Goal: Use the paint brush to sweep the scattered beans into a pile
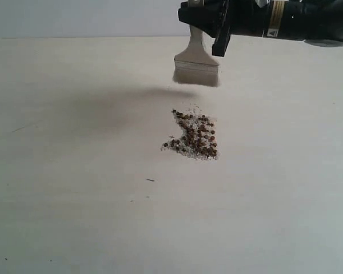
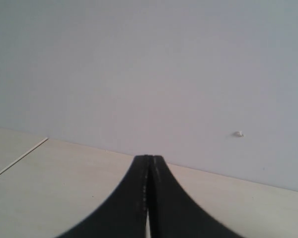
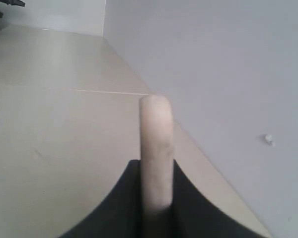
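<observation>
The pile (image 1: 194, 136) of dark reddish-brown beans and fine white crumbs lies as a dense clump in the middle of the pale table (image 1: 74, 171). The paint brush (image 1: 196, 65) hangs bristles-down above and behind the pile, clear of the table, its shadow falling to the left. My right gripper (image 1: 208, 25) comes in from the upper right and is shut on the brush's white handle (image 3: 156, 148), which stands edge-on between the black fingers (image 3: 121, 203). My left gripper (image 2: 149, 161) is out of the exterior view; its black fingers are pressed together with nothing between them.
A few stray dark specks (image 1: 151, 180) lie on the table in front of the pile. A plain grey wall (image 2: 164, 64) rises behind the table's far edge. A thin seam (image 3: 109, 92) crosses the tabletop.
</observation>
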Motion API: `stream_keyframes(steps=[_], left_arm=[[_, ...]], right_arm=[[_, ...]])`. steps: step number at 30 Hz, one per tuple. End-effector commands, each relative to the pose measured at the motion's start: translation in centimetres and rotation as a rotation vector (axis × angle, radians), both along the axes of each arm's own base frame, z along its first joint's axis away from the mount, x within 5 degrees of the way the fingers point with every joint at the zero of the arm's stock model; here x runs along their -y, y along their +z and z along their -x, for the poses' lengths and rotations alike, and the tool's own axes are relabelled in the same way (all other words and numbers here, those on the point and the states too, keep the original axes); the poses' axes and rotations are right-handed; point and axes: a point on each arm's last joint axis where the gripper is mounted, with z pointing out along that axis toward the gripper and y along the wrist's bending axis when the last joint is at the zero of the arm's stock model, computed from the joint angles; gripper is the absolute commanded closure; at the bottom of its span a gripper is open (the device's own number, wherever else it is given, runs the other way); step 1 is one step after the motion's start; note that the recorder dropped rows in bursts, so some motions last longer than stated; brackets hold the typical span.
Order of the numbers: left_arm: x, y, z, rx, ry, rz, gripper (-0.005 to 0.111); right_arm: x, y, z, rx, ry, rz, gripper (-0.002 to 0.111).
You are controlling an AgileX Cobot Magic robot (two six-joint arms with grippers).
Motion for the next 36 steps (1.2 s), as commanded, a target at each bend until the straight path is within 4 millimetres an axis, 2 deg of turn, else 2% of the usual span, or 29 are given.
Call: stream_keyframes(steps=[1, 7, 11, 16, 20, 27, 36], left_arm=[[0.0, -0.1, 0.1, -0.001, -0.002, 0.005, 0.107], [0.0, -0.1, 0.1, -0.001, -0.002, 0.005, 0.107], [0.0, -0.1, 0.1, -0.001, -0.002, 0.005, 0.107], [0.0, -0.1, 0.1, -0.001, -0.002, 0.005, 0.107], [0.0, -0.1, 0.1, -0.001, -0.002, 0.005, 0.107], [0.0, -0.1, 0.1, -0.001, -0.002, 0.005, 0.107], [0.0, -0.1, 0.1, -0.001, -0.002, 0.005, 0.107]], right_arm=[[-0.1, 0.5, -1.9, 0.043, -0.002, -0.027, 0.108], [-0.3, -0.5, -4.1, 0.012, 0.003, -0.050, 0.108], [-0.5, -2.1, -4.9, -0.050, 0.022, -0.038, 0.108], [-0.6, -3.7, -4.6, -0.137, 0.079, 0.038, 0.108], [-0.6, -4.2, -4.3, -0.291, 0.097, 0.057, 0.108], [-0.6, -4.3, -4.0, -0.528, 0.086, 0.046, 0.108], [-0.6, -3.1, -3.8, -0.655, 0.067, 0.019, 0.108]])
